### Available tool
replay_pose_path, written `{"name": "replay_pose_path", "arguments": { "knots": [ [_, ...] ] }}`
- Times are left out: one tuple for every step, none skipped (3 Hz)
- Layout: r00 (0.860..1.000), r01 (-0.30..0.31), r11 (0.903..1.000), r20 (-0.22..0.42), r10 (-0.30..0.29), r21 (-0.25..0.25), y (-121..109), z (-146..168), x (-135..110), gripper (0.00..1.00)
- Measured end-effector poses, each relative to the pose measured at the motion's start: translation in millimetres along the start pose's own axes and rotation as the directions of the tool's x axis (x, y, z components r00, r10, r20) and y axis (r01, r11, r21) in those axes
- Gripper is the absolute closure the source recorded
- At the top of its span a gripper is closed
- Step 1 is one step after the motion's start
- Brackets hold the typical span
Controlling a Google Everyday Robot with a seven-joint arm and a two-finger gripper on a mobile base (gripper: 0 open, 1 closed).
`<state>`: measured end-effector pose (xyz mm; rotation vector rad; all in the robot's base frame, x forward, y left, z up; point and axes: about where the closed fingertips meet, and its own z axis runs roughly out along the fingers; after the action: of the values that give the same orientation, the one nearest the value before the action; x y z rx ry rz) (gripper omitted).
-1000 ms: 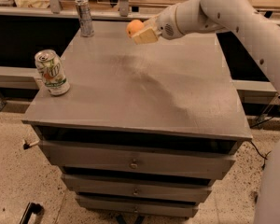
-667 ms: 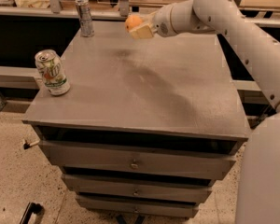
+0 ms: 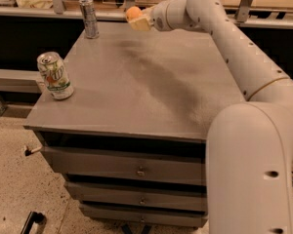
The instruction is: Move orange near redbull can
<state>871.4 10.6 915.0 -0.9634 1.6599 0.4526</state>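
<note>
1. Orange (image 3: 132, 12) is pinched in the gripper (image 3: 136, 18) jaws, held above the far part of the surface (image 3: 151, 87).
2. The redbull can (image 3: 89, 17) stands close by, to its left.
3. Next, I think: lower it and let go.

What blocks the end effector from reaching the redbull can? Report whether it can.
Probably yes; nothing seems to block it. The end effector, gripping the orange, hangs over the far edge, right of the redbull can, with only bare table between them. The soda can stands well away, near the front.
</note>
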Motion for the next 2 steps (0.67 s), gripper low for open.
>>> {"name": "replay_pose_path", "arguments": {
  "knots": [
    [1.0, -0.025, 0.9977, -0.007, 0.025, -0.063, 10.6, 35.6, -0.9, 1.0],
    [0.999, -0.039, 0.9916, -0.006, 0.039, -0.124, 25.3, 55.3, -1.9, 1.0]
  ]
}}
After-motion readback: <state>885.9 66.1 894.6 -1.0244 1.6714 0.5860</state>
